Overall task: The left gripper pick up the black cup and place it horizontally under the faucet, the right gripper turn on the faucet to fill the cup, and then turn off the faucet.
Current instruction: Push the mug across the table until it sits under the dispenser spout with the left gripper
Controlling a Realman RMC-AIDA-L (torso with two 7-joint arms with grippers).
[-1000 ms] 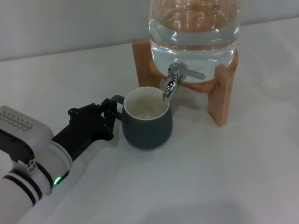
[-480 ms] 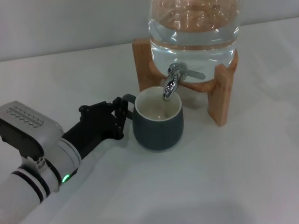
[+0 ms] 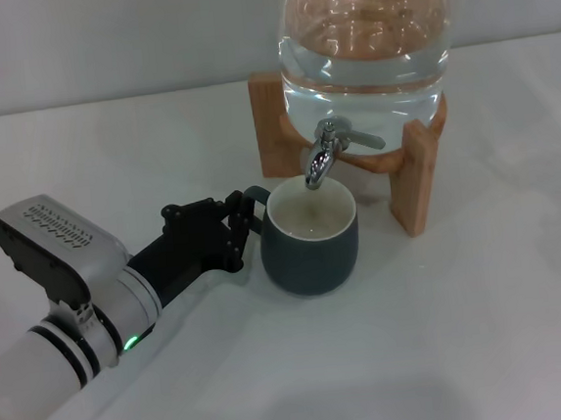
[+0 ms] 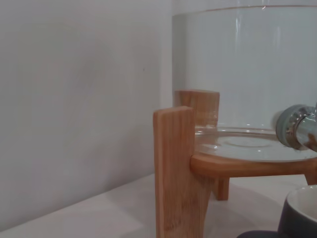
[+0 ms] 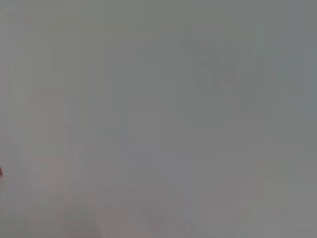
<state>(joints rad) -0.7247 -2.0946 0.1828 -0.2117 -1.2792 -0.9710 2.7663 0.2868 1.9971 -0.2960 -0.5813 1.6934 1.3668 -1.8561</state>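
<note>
The black cup (image 3: 311, 242) stands upright on the white table, its cream inside directly under the spout of the chrome faucet (image 3: 323, 154). The faucet's thin lever points right. My left gripper (image 3: 245, 221) is shut on the cup's loop handle at the cup's left side, its arm reaching in from the lower left. In the left wrist view the cup's rim (image 4: 302, 213) shows at one corner and the faucet body (image 4: 297, 126) at the edge. My right gripper is not in view.
The clear water jug (image 3: 364, 36) sits in a wooden stand (image 3: 413, 174) behind the cup; a stand leg (image 4: 179, 171) is close in the left wrist view. White table surface (image 3: 449, 333) spreads in front and right. The right wrist view shows only a plain grey surface.
My left gripper has slid the cup to the right, from left of the spout to directly under it. The faucet lever has not moved.
</note>
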